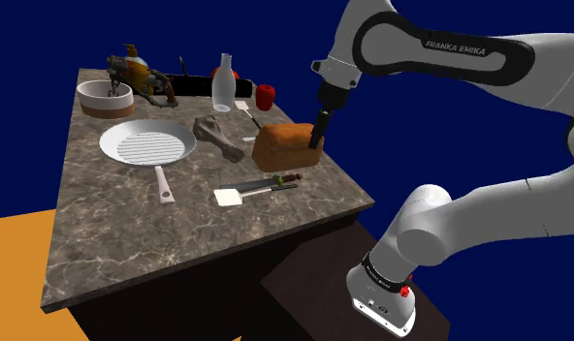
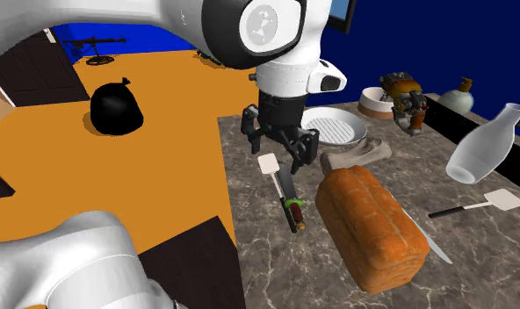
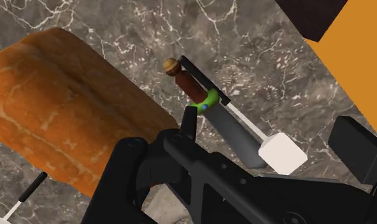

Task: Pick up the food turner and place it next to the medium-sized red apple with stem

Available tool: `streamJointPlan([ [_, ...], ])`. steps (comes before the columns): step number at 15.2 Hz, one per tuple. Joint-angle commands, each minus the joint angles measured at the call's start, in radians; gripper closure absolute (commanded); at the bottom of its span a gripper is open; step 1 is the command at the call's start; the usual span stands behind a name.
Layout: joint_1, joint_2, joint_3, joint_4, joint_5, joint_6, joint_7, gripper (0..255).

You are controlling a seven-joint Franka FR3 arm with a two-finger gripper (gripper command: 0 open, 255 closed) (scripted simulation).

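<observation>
Marble counter [image 1: 130,232] is standing over an orange floor, with a flat blue backdrop behind it. I am using the bread loaf [image 1: 288,143] as the marker for everything else.

- The food turner [image 3: 277,151], white head and thin dark handle, is lying flat on the marble just beside the loaf. It is on the loaf's side that faces away from the apple.
- A knife [image 3: 235,135] with a green ring is lying alongside it, touching or nearly so; I cannot tell which.
- The gripper [image 2: 278,145] is hanging in the air close to the loaf's end, on the turner's side. Its fingers are standing apart and holding nothing. It is not touching the turner, the knife or the loaf.
- The red apple [image 1: 266,95] is sitting beyond the loaf, well apart from the food turner, with the loaf between them.
- A second turner [image 2: 478,206] is lying on the loaf's apple side. With the hand over the other one, I am reading the one by the knife as the target.

Progress, as a judgement: nothing is counting as done. The tool is not yet gripped or lifted, so this looks like the approach. What is remaining:

- coming down over the handle;
- closing on it without catching the knife;
- lifting clear;
- carrying past the loaf;
- setting it down near the apple.

The knife crowding the handle is looking like the main hazard.
</observation>
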Motion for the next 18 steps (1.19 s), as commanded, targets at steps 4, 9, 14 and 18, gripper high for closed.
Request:
streamJointPlan([
  [4,0.078,0.091,0.013,-0.082,-0.051,0.205,-0.186,0],
  [9,0.145,0.207,0.030,-0.147,-0.107,0.420,-0.351,0],
  [14,0.196,0.343,0.053,-0.194,-0.178,0.639,-0.490,0],
  [18,0.190,0.389,0.051,-0.213,-0.188,0.704,-0.484,0],
])
